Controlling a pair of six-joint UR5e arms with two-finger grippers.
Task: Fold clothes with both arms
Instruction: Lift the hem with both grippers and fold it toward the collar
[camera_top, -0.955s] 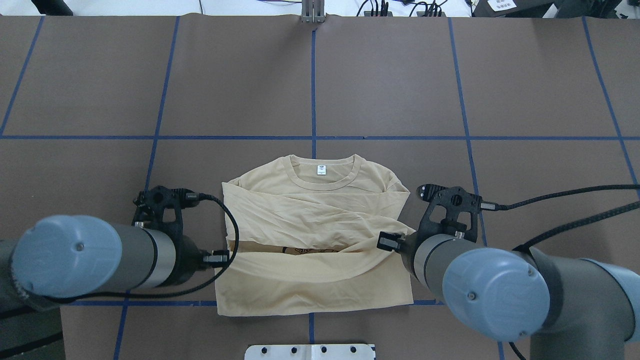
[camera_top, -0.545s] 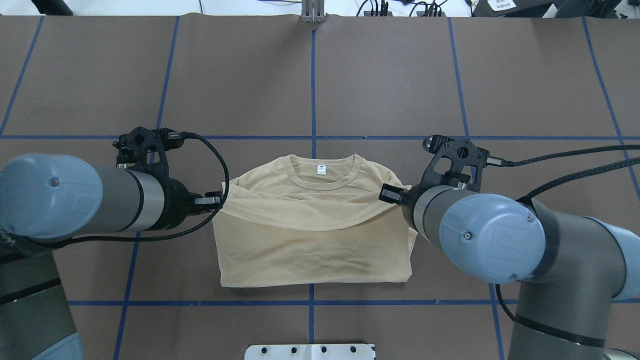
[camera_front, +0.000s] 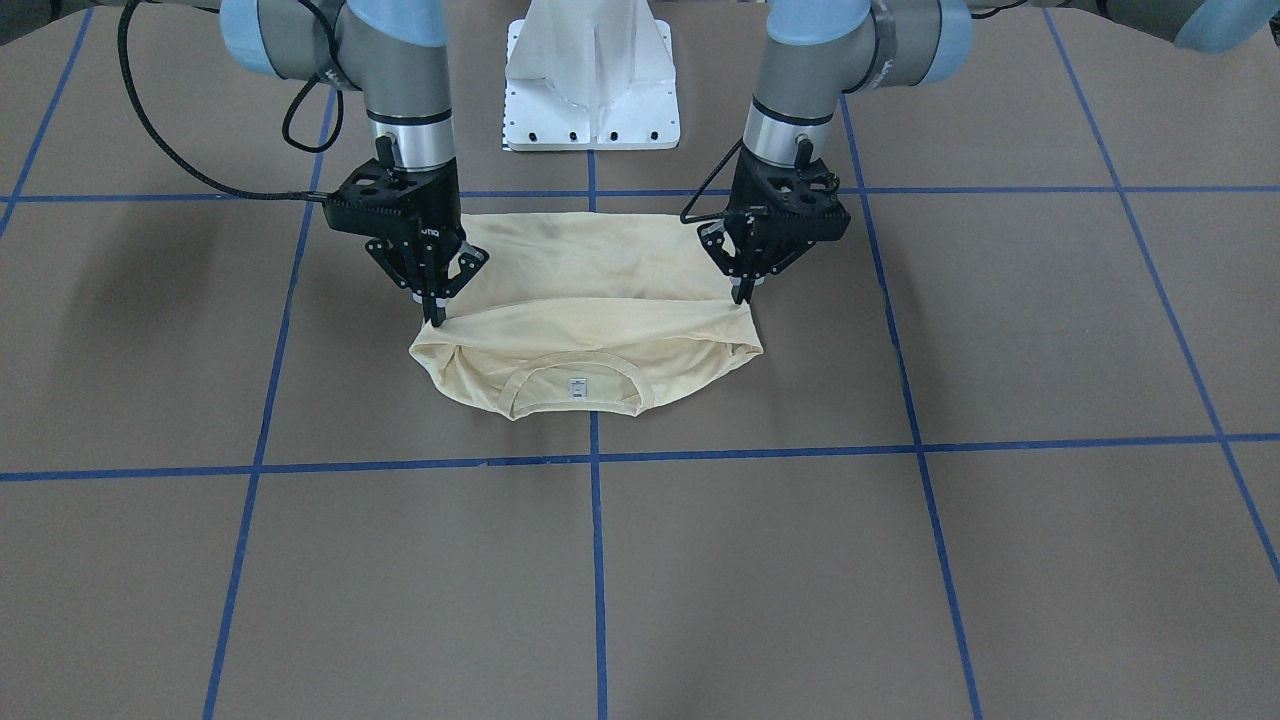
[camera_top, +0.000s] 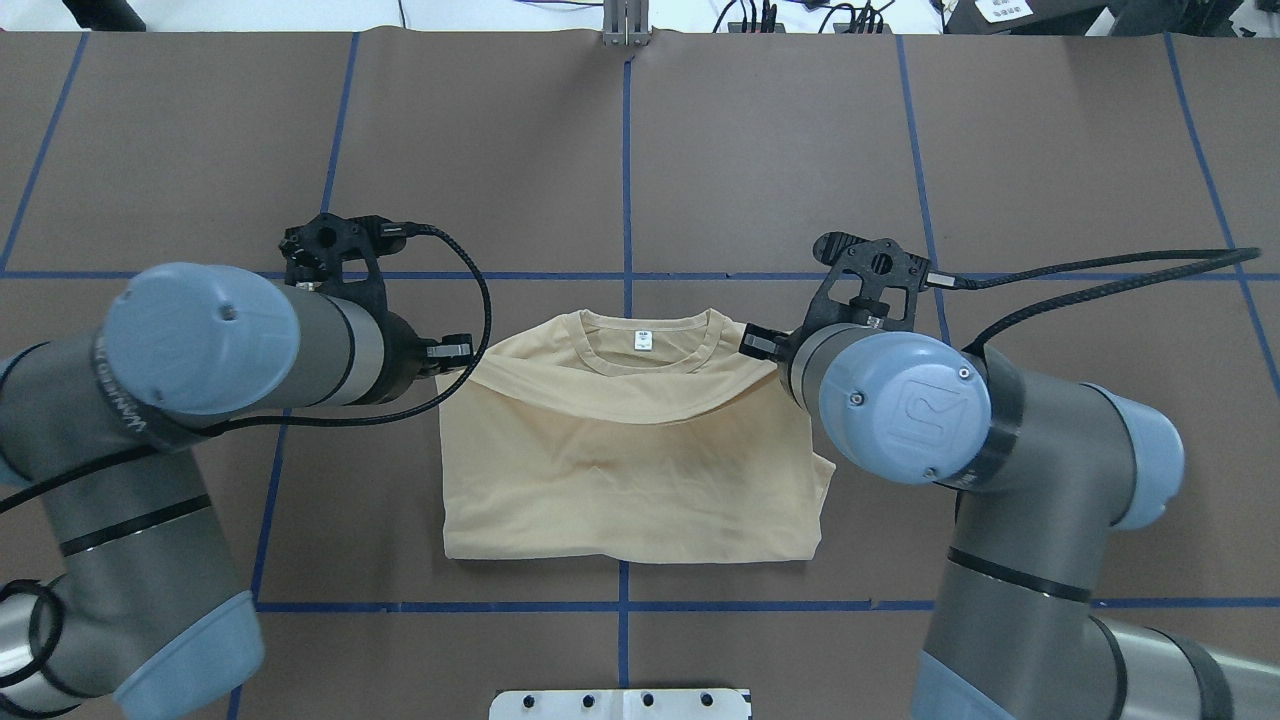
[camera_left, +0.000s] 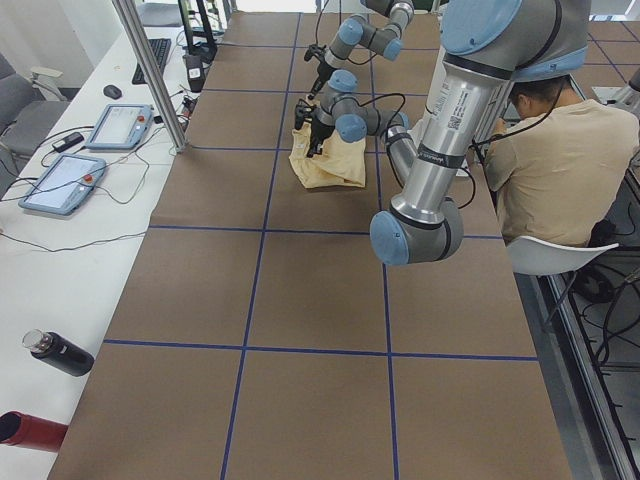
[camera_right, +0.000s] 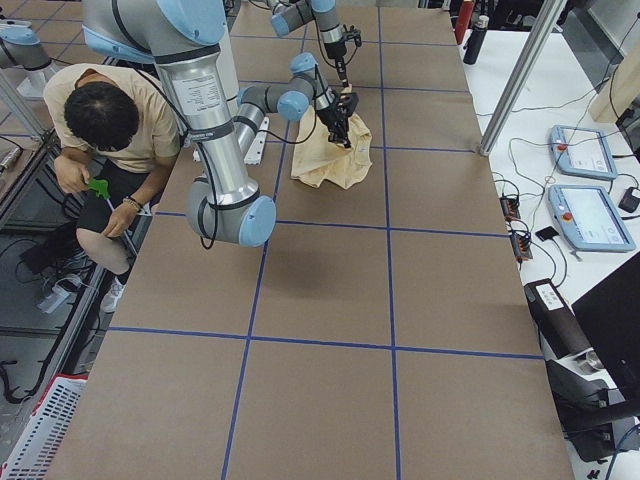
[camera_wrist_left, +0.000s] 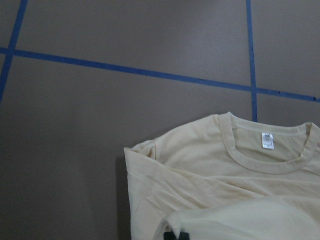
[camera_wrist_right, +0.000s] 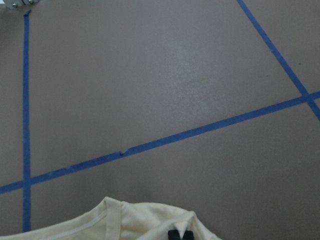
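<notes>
Clamped T-shirt (camera_front: 590, 262) edge mid-frame in left gripper (camera_front: 743, 292) and right gripper (camera_front: 433, 305); risked burying the collar (camera_top: 645, 372) if dragged past it unevenly.

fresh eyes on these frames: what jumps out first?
The cream-yellow T-shirt lies mid-table, its lower half doubled up toward the collar on the side away from the robot. The left gripper and right gripper each pinch one end of that folded-over edge, arms mirrored either side. The brown table is gridded with blue tape lines.
</notes>
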